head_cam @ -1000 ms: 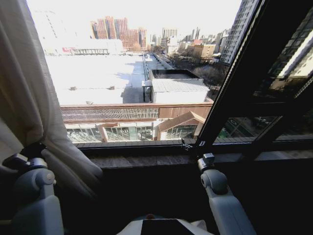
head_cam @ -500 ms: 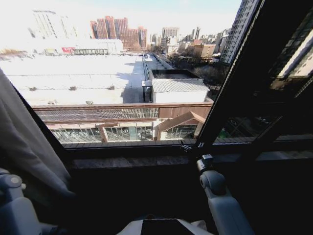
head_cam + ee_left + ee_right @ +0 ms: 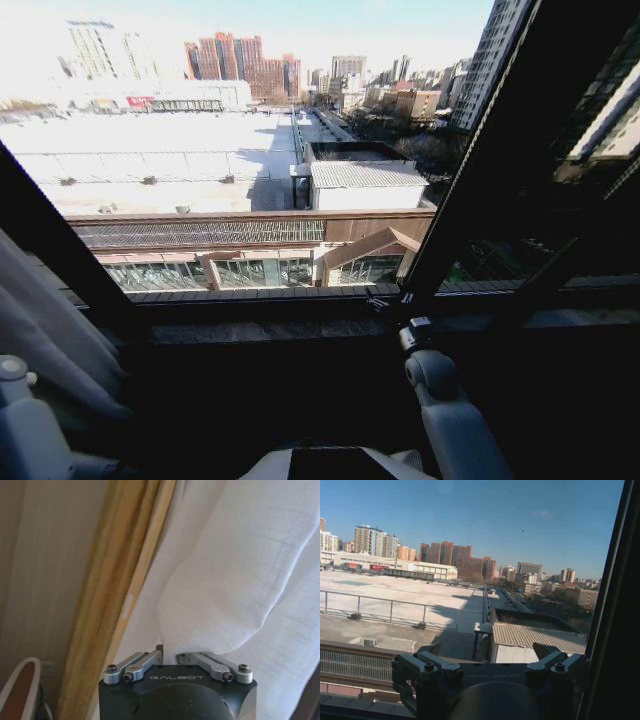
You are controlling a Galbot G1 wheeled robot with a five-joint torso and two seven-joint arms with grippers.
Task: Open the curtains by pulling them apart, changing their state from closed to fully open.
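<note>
Rooftops fill the window; left gripper (image 3: 172,656) pinches curtains (image 3: 235,580), right gripper (image 3: 487,652) spread

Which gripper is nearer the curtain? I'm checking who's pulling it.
Left. The left gripper is shut on the curtain; the right gripper sits at the window sill, apart from it.

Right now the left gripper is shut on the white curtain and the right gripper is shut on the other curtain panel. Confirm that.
Half wrong. The left gripper is shut on the white curtain, as the left wrist view shows. But the right gripper holds nothing: the right wrist view shows it open, with bare window glass and rooftops before it.
</note>
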